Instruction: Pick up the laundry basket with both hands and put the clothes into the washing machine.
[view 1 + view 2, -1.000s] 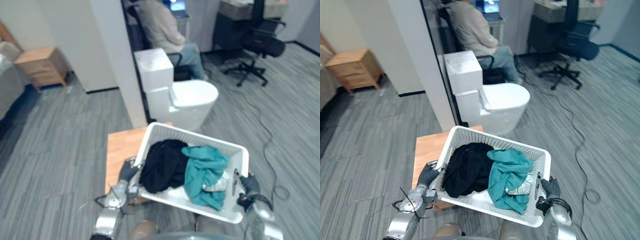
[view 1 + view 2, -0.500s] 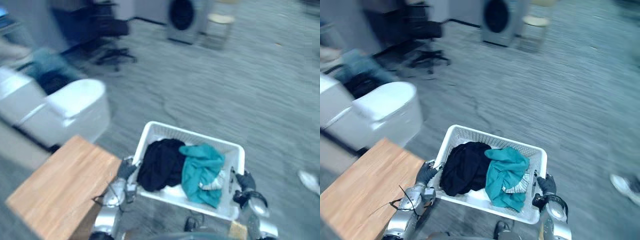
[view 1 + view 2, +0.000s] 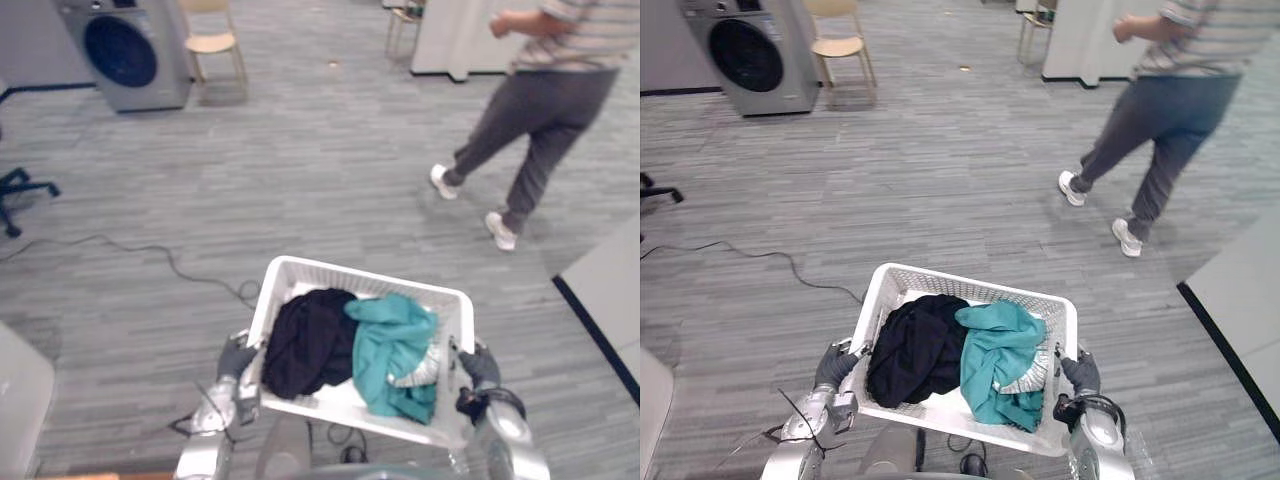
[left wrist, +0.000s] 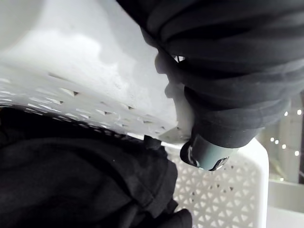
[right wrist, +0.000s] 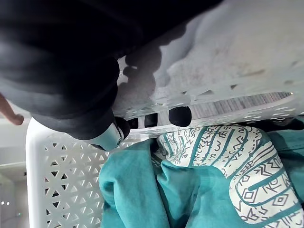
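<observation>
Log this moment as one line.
phase: carry | left hand: shut on basket | right hand: shut on basket | load: black cloth, teal cloth | washer: far, ahead-left | person: walking, ahead-right

Washing machine (image 3: pixel 128 55): top beyond picture edge

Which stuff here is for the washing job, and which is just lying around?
For the job:
laundry basket, held at its sides by the left hand and right hand; black garment and teal garment inside it; washing machine, far across the floor.

Just around:
wooden chair beside the machine; person mid-stride.
</observation>
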